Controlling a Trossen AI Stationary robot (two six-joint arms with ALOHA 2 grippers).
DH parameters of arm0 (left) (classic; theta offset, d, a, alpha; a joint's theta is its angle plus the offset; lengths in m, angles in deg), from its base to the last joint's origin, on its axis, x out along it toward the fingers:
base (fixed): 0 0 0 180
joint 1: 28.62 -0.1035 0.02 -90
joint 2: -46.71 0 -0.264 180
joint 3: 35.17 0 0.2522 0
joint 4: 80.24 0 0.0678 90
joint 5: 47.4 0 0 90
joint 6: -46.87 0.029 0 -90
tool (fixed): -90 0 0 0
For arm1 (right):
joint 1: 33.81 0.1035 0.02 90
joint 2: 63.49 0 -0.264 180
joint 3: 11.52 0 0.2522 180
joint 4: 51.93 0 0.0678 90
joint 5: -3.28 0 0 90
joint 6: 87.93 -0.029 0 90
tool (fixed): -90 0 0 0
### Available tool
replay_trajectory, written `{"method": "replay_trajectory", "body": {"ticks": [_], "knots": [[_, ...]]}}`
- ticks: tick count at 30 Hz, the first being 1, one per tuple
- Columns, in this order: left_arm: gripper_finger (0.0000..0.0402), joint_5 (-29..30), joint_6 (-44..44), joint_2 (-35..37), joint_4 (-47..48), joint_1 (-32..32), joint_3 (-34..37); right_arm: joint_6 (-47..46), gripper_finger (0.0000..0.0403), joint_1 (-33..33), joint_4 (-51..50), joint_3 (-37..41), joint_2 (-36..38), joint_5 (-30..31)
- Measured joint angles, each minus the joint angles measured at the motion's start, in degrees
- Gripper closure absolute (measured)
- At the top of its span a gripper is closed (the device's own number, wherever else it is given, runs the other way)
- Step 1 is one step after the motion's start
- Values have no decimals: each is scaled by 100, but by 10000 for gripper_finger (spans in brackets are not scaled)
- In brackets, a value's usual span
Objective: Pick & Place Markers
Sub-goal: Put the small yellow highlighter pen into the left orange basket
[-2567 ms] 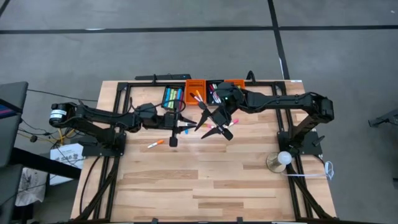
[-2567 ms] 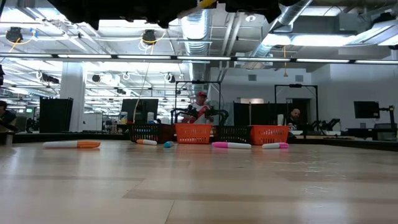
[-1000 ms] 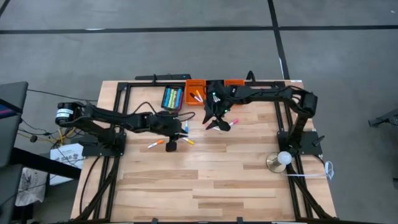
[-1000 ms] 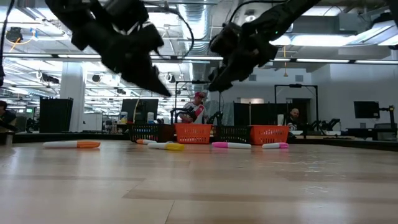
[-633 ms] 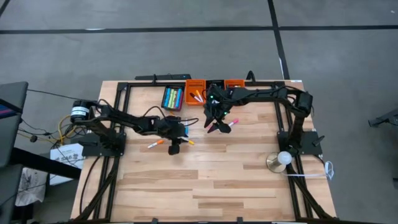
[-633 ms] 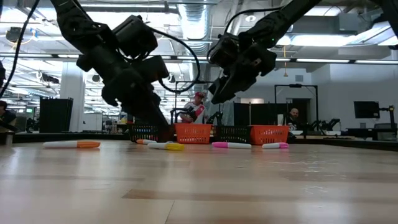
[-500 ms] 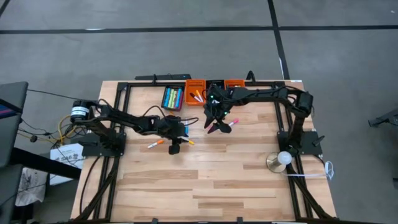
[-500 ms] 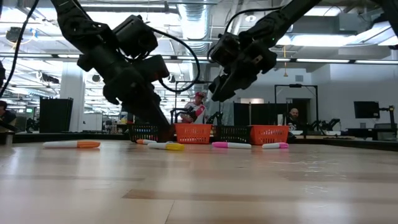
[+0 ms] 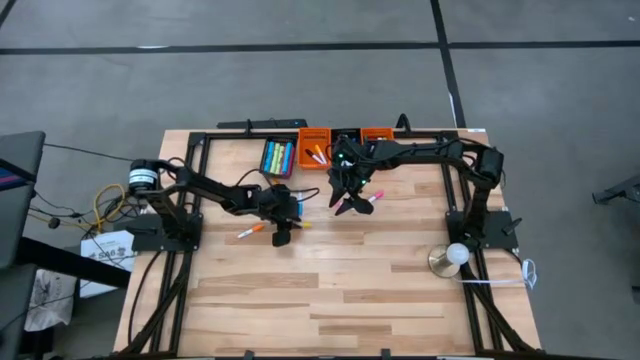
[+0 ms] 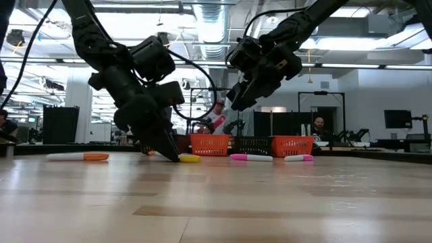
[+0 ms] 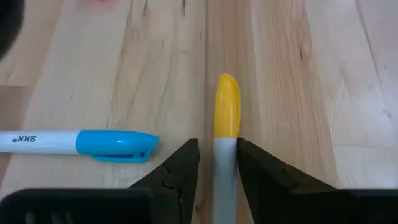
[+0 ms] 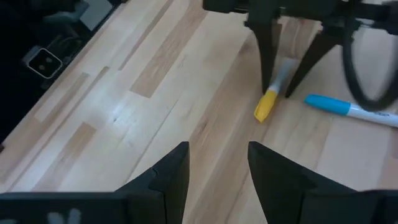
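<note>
A yellow-capped marker [image 11: 227, 106] lies flat on the wooden table near its middle, with a blue-capped marker [image 11: 115, 143] beside it. My left gripper [image 11: 216, 144] is down at the table, open. Its fingers stand on either side of the yellow marker's white barrel [image 12: 283, 71]. My right gripper [image 12: 217, 149] hangs open in the air to the right [image 9: 345, 205], holding nothing. An orange-capped marker [image 9: 250, 230] lies to the left and a pink one [image 9: 372, 197] to the right. My left gripper comes slanting down from the table's left, pointing along the yellow marker, one finger [image 11: 183, 165] on each side of the white barrel [image 11: 225, 168] just behind the cap. I cannot tell whether the fingers touch it. The marker lies flat on the table.
Small bins stand in a row at the far edge: a black one [image 9: 278, 157] full of markers, an orange one [image 9: 315, 155] holding a few, and another orange one [image 9: 377, 133]. A round lamp base [image 9: 447, 260] stands at the right. People show in the room behind.
My left gripper has come down to the table and a little toward its near edge, ending with its fingers around the yellow marker's barrel. The marker has come down from the air onto the table.
</note>
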Motion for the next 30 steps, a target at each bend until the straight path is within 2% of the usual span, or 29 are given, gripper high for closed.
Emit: {"method": "replay_trajectory", "body": {"ticks": [6, 13, 19, 22, 27, 30], "knots": [[303, -151, -34, -1, 27, -76, -2, 4, 246, 0, -16, 0, 0, -140], [370, -238, 14, 34, 37, -82, -51, 7, 252, 0, -84, 0, 0, -168], [363, -254, 125, 522, -79, -15, -128, 7, 255, 0, -120, 0, 48, -266], [353, 159, 259, 908, -85, 40, -122, 7, 254, 0, -170, 0, 161, -272], [362, 1696, 613, 1462, -244, -39, -128, 5, 253, 0, -262, 0, 417, -391], [363, 1912, 637, 1549, -736, -329, -132, -28, 255, 29, -256, 0, 554, -439]]}}
